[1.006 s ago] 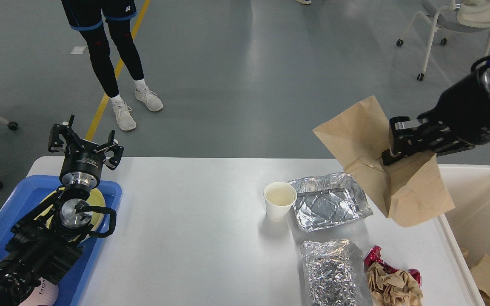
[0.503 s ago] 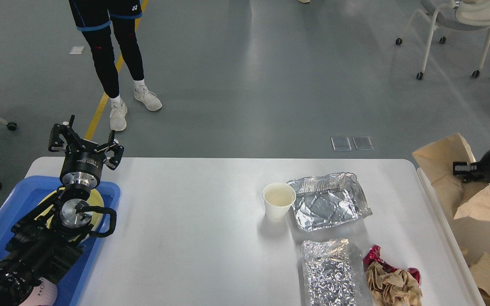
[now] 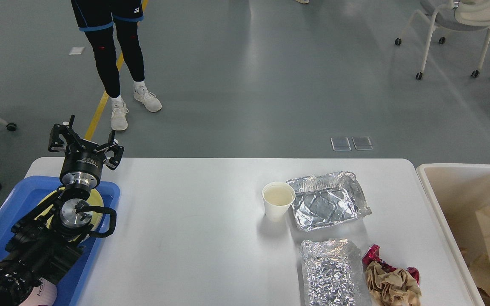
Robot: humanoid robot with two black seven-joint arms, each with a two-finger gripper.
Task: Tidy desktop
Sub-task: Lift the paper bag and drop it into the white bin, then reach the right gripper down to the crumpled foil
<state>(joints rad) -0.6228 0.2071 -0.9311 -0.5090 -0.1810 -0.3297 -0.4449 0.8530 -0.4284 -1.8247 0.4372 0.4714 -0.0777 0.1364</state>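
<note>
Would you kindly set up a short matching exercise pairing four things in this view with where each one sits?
Things:
1. paper cup
2. crumpled brown paper
3. yellow plate
4. brown paper bag

Places:
A. in the blue tray
B. in the cream bin
C. on the desktop, just left of the open foil tray
D. at the desktop's near right, beside the foil packet

Pairs: 1-C, 2-D, 3-A, 4-B
</note>
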